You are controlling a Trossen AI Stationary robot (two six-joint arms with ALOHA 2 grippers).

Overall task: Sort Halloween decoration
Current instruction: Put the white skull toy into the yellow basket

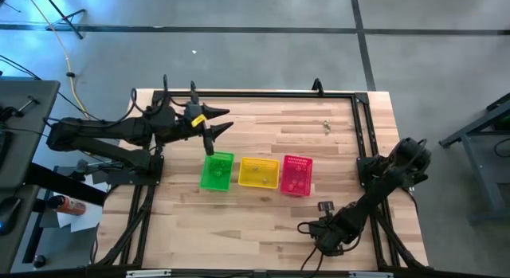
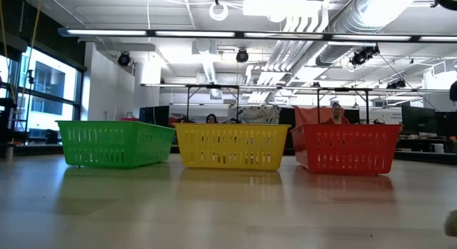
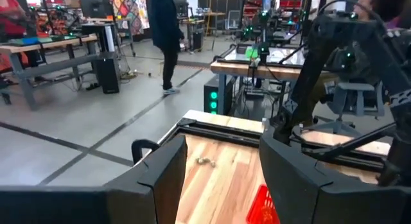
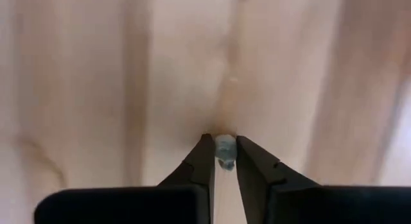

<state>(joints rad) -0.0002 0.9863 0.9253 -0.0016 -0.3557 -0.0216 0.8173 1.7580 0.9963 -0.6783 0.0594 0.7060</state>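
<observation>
On the pale wooden table [image 1: 263, 127], in a workshop with a grey floor and benches beyond, the right gripper [image 4: 219, 161] pinches a pale trinket [image 4: 224, 151] at the near edge, while the left gripper [image 1: 209, 144] hangs spread above the green basket [image 1: 217, 171].

You see three slotted plastic baskets in a row on the wooden table [image 2: 228, 206], green basket [image 2: 114, 143], yellow basket [image 2: 232, 146] and red basket [image 2: 348, 148], with people seated in the room behind them.
</observation>
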